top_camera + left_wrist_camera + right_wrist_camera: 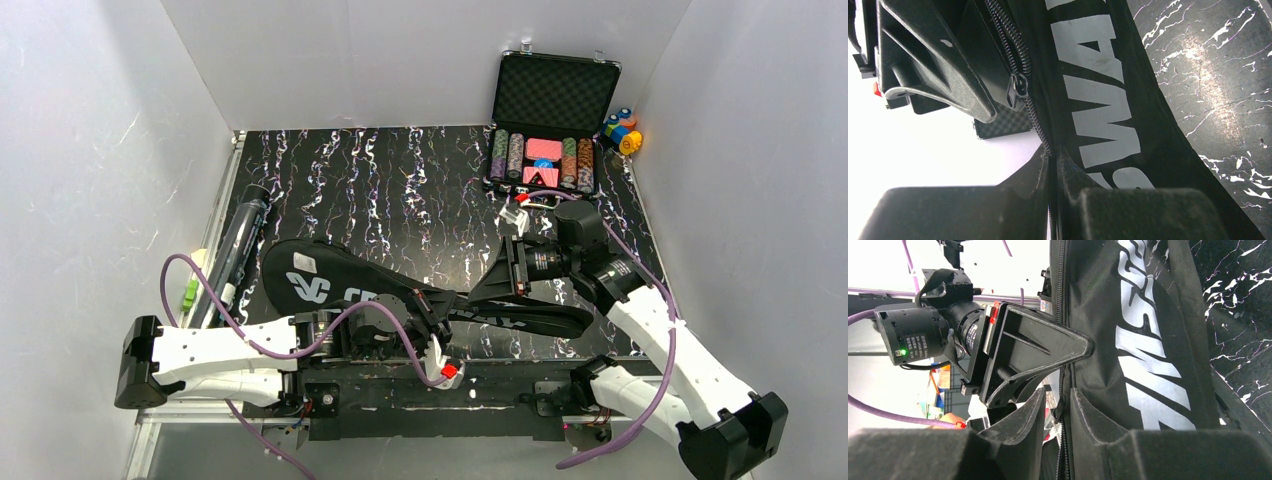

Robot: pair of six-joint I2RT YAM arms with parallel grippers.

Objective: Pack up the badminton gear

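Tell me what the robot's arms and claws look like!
The left arm and right arm have white shells with chunky black joints. Purple cables loop along both. The left claw and right claw are black, each with two wedge-shaped fingers. A tiny green light glows on the left wrist.

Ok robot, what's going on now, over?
Left gripper shut on the bag at its zip. Right gripper astride the zip, jaws apart. Tube lies outside the bag. Left gripper sits close ahead on the seam.

We see free tabletop (400,190) behind the bag (310,282); poker case (545,150) blocks the far right corner, tube (238,240) lines left edge.
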